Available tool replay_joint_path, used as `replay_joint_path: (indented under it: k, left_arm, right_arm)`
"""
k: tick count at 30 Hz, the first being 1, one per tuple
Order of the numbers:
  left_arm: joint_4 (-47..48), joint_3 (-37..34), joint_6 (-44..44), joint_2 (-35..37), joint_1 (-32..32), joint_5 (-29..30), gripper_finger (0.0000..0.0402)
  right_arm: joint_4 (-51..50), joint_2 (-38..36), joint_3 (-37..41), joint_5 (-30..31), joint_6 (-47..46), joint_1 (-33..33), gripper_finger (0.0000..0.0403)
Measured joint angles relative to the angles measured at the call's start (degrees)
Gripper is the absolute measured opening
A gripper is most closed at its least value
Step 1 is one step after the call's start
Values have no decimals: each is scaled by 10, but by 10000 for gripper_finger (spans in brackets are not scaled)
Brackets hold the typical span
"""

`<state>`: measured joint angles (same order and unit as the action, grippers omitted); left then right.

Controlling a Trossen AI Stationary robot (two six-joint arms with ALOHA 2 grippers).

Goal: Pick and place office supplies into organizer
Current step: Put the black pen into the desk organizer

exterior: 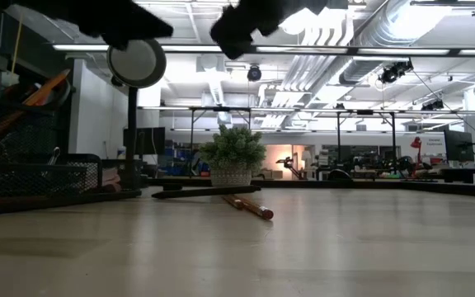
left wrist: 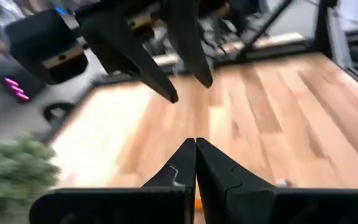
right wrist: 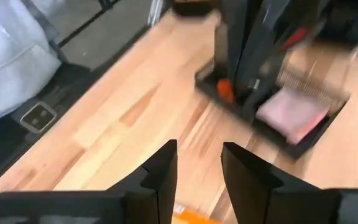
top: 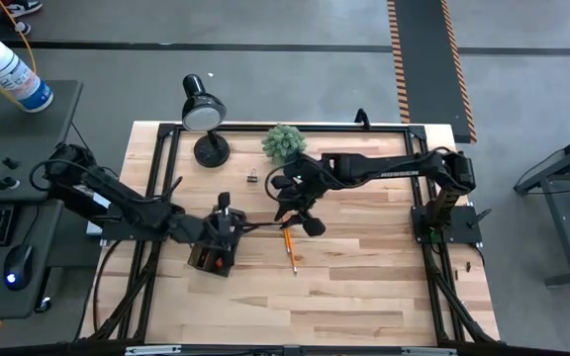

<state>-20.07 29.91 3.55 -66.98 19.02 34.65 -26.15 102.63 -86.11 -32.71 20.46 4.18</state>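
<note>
The black mesh organizer [top: 212,259] stands at the table's left-middle, with a pale pink sticky-note pad [right wrist: 289,113] and an orange-tipped item [right wrist: 225,89] in it. My left gripper [left wrist: 196,148] hovers shut and empty just above its far side, pointing toward the right arm. My right gripper [top: 300,220] hangs open over the far end of a yellow-orange pencil [top: 290,248], which lies flat on the wood; its fingers [right wrist: 164,167] have nothing between them. A dark pen [top: 260,226] lies flat between the organizer and the pencil. A small binder clip [top: 252,176] rests farther back.
A green spiky plant [top: 283,141] and a black desk lamp [top: 204,115] stand along the far edge. A black frame [top: 419,129] borders the table. Bare wood [top: 364,287] spreads out to the near right.
</note>
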Motion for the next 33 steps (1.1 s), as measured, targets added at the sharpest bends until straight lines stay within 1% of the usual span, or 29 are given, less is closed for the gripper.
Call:
replay_joint_path:
  k: [3,6,9,12,15,18,20,25,28,33]
  left_arm:
    - [18,0,-23,0,-45,-84,1]
    - [36,0,-39,-6,-87,-133,1]
    - [53,0,-45,-6,-122,-155,1]
    - [70,0,-54,-6,-145,-170,1]
    - [70,0,-54,-8,-166,-199,1]
    - [81,7,-55,-24,-181,-228,1]
    - [96,26,-56,-41,-188,-240,1]
    - [161,93,-44,-98,-187,-246,1]
    - [205,137,-38,-131,-187,-244,1]
    - [272,205,-37,-186,-187,-232,1]
  right_arm:
    - [-22,0,21,5,-16,6,116]
    - [-29,-6,55,25,-37,12,116]
    - [-31,-23,96,43,-61,17,116]
    - [-16,-48,148,85,-85,19,116]
    - [27,-75,209,129,-112,22,116]
    - [92,-113,270,167,-138,24,116]
    - [132,-138,310,187,-154,24,116]
    - [244,-194,401,231,-181,24,116]
    - [301,-219,446,235,-192,24,116]
    - [357,-242,497,233,-196,21,116]
